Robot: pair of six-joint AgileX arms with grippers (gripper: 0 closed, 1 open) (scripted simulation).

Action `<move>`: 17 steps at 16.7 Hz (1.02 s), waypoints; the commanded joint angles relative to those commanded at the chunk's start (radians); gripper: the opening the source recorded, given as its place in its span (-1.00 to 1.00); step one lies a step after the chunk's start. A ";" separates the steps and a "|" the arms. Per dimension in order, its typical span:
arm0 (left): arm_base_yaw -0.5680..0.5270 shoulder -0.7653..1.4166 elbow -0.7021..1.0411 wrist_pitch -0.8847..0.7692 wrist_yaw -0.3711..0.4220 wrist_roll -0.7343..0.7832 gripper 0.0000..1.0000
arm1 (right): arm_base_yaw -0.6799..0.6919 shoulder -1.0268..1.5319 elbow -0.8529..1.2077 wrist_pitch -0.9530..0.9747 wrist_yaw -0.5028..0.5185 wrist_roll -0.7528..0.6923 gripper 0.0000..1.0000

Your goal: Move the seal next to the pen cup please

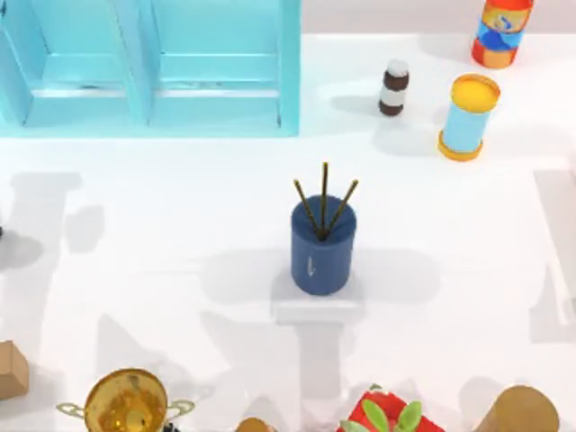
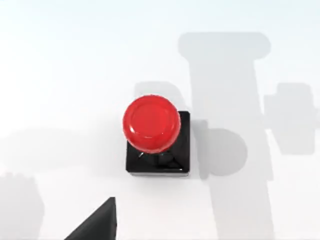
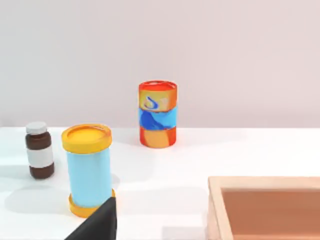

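The seal [image 2: 156,137], a glossy red round knob on a black square block, stands upright on the white table in the left wrist view. A dark tip of my left gripper [image 2: 97,225] shows at the picture's edge, apart from the seal and not touching it. The pen cup [image 1: 323,245], dark blue with three thin brown sticks [image 1: 324,202] and a small pale mark on its side, stands near the table's middle in the top view. A dark tip of my right gripper [image 3: 97,222] shows in the right wrist view, in front of a light blue can.
A light blue shelf unit [image 1: 153,67] fills the back left. At the back right stand a brown bottle [image 1: 393,87], a light blue can with yellow lid [image 1: 468,117] and an orange-blue can [image 1: 502,31]. Along the front edge are a gold trophy [image 1: 126,402], a wooden block [image 1: 11,369], a red planter [image 1: 387,416] and a tan cylinder [image 1: 517,409]. A wooden box [image 3: 265,207] lies near my right gripper.
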 joint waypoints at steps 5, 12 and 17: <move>0.047 0.456 0.396 -0.320 -0.001 0.052 1.00 | 0.000 0.000 0.000 0.000 0.000 0.000 1.00; 0.088 0.845 0.771 -0.579 -0.001 0.097 1.00 | 0.000 0.000 0.000 0.000 0.000 0.000 1.00; 0.092 0.877 0.804 -0.599 -0.001 0.100 1.00 | 0.000 0.000 0.000 0.000 0.000 0.000 1.00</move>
